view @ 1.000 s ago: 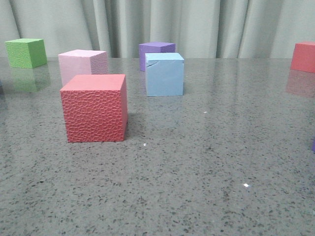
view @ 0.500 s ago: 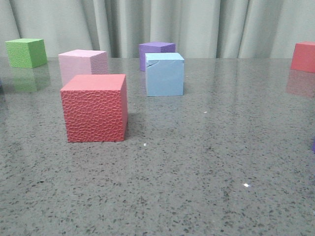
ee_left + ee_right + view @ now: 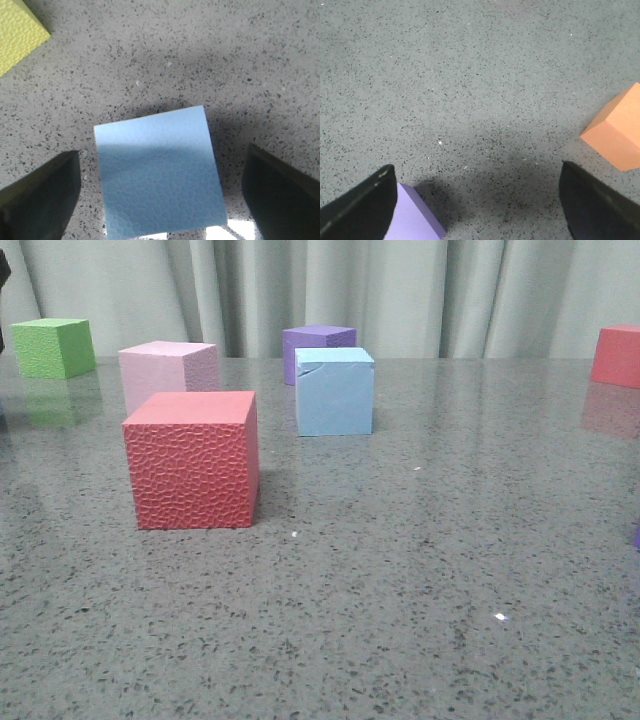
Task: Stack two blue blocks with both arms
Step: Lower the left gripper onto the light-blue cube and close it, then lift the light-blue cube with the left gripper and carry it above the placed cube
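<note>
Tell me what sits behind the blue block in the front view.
A purple cube stands directly behind the blue block, its lower right part hidden by it. Farther back hangs the curtain.

Red cube (image 3: 191, 460) nearest on table (image 3: 420, 580); pink cube (image 3: 168, 373) behind it; blue block (image 3: 334, 391) right, purple cube (image 3: 318, 347) behind; green cube (image 3: 52, 347) far left.

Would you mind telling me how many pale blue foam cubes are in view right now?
2. One pale blue foam cube stands mid-table, just before the purple cube. The other pale blue cube lies between the open left gripper fingers. More may be hidden.
</note>
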Robot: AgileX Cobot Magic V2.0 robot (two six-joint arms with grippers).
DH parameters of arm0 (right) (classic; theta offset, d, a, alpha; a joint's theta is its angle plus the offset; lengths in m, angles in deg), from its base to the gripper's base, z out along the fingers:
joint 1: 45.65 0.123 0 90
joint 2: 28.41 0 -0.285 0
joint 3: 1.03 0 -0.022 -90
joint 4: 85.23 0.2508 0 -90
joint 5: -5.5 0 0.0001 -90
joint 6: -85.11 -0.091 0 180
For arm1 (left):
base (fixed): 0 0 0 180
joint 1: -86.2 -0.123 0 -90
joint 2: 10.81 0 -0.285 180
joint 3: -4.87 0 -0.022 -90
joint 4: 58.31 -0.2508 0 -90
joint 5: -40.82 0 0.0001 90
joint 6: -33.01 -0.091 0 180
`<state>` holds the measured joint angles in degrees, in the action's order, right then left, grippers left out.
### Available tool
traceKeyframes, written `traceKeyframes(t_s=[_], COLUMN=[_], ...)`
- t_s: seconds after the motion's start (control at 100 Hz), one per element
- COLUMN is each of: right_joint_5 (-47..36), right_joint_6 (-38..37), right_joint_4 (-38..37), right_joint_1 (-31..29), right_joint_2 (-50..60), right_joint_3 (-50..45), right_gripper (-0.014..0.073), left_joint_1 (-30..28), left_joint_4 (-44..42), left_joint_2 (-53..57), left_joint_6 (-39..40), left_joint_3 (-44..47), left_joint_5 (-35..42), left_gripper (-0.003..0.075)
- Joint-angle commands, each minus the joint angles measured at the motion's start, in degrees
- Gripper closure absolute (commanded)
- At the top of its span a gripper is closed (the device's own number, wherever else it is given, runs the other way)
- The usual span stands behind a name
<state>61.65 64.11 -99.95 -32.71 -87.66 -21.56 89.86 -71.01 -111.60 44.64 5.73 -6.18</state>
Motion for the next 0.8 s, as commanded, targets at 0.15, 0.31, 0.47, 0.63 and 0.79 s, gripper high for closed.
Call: traceKeyframes(t_s=[0.15, 0.31, 0.47, 0.63, 0.79], right_joint_5=[-2.95, -2.95, -2.95, -2.95, -2.95], right_joint_6=[0.40, 0.40, 0.40, 0.40, 0.40], right_joint_4=[-1.18, -1.18, -1.18, -1.18, -1.18], right_joint_1=[-0.44, -0.44, -0.44, -0.44, -0.44], right_joint_2=[0.65, 0.65, 0.65, 0.65, 0.65], right_joint_3=[1.35, 1.35, 1.35, 1.35, 1.35], right_gripper=[-0.0052, -0.0052, -0.0052, -0.0052, -0.0052], left_joint_1=[-0.17, -0.17, -0.17, -0.17, -0.17], left_joint_4=[-0.65, -0.65, -0.65, -0.65, -0.65], left_joint_2=[-0.42, -0.74, -0.74, -0.74, -0.74], left_joint_6=[0.54, 0.54, 0.54, 0.54, 0.54], left_joint_3=[-1.93, -1.93, -1.93, -1.93, -1.93], left_joint_5=[2.44, 2.19, 2.19, 2.19, 2.19], left_gripper=[0.0102, 0.0102, 0.0102, 0.0113, 0.0253])
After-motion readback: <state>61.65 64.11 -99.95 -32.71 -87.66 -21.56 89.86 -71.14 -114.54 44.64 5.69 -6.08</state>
